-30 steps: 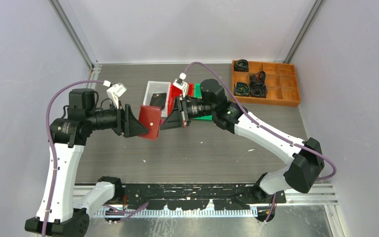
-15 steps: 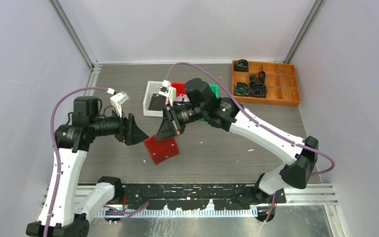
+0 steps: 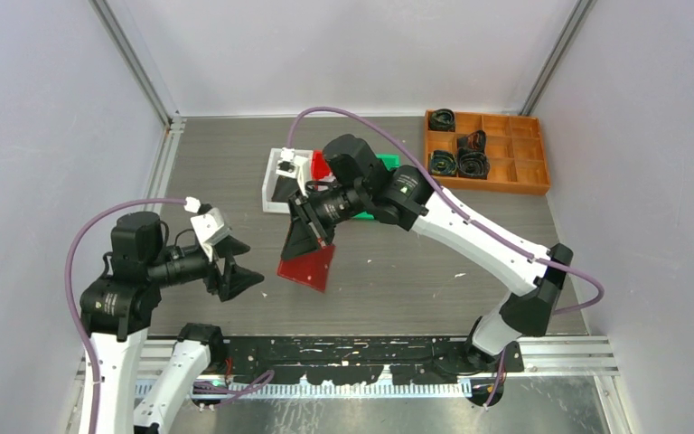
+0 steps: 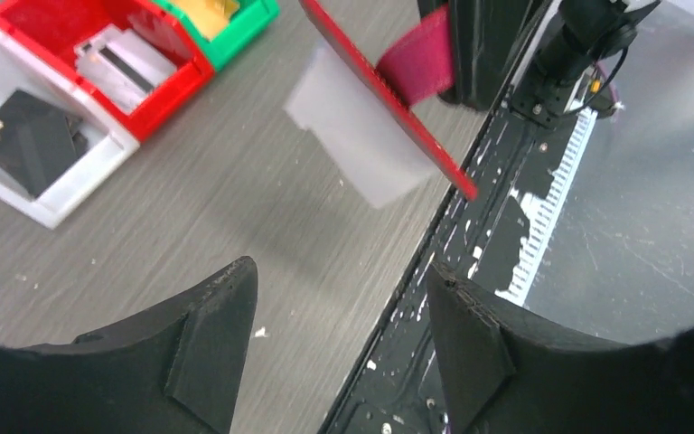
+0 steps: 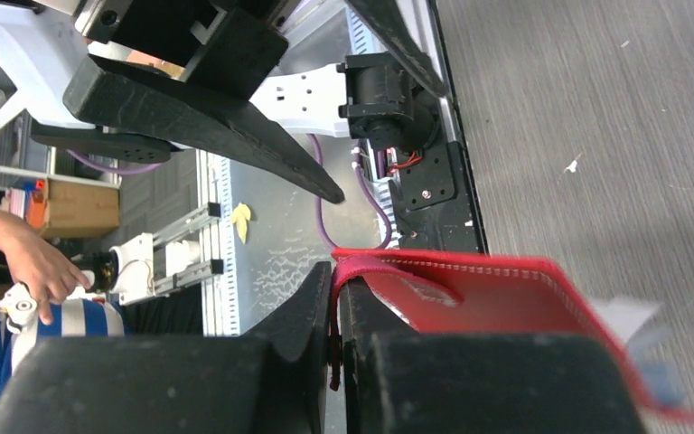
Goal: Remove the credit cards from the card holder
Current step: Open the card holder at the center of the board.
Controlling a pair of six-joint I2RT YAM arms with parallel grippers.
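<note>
The red card holder (image 3: pixel 310 268) hangs above the table's middle, and my right gripper (image 3: pixel 313 248) is shut on its snap tab (image 5: pixel 389 271). A pale, blurred sheet (image 4: pixel 352 136) sticks out from the card holder's (image 4: pixel 389 99) lower side; I cannot tell whether it is a card or the clear sleeve. My left gripper (image 3: pixel 246 264) is open and holds nothing, to the near left of the holder and apart from it. Credit cards lie in bins at the back: black ones (image 4: pixel 27 145), silvery ones (image 4: pixel 117 59) and a gold one (image 4: pixel 212 9).
A white bin (image 3: pixel 269 185), a red bin (image 3: pixel 322 163) and a green bin (image 3: pixel 386 163) stand side by side behind the right arm. An orange divided tray (image 3: pixel 520 149) with black coiled items sits at the back right. A black rail (image 3: pixel 343 348) runs along the near table edge.
My left gripper let go of the card holder, opened, and drew back to the near left. My right gripper carried the holder by its tab toward the near side.
</note>
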